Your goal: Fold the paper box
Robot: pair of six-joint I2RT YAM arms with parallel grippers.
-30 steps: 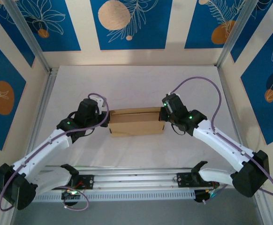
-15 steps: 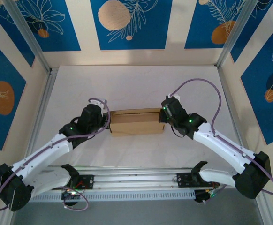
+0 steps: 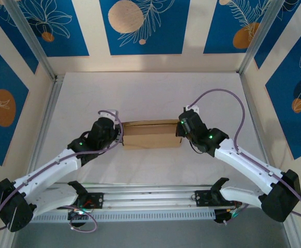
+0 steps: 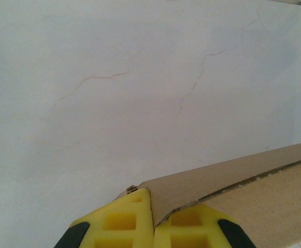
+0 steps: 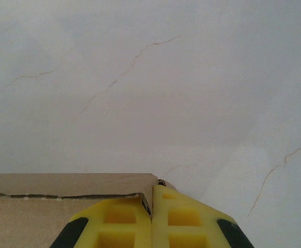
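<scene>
Top external view: the paper box (image 3: 150,134) is held up above the middle of the white counter (image 3: 150,93), its long side running left to right, and I have it by both short ends. My left fingers (image 3: 121,136) meet its left end and my right fingers (image 3: 179,131) meet its right end, so the brown cardboard spans the gap between my two wrists. Both arms reach in from the near corners and angle toward each other.

From my left wrist camera, my left fingers (image 4: 146,206) are clamped on the paper box (image 4: 254,186). A thin wall of cardboard runs straight into the seam between the yellow pads, and the box stretches off to the right with its raw edge showing. Beyond it the counter (image 4: 114,103) is pale with fine hairline cracks.

From my right wrist camera, my right fingers (image 5: 155,199) are pressed together at the box's end corner, with a thin sliver of the paper box (image 5: 62,185) caught at the seam. The box runs off to the left, and the cracked counter (image 5: 192,93) lies beyond.
</scene>
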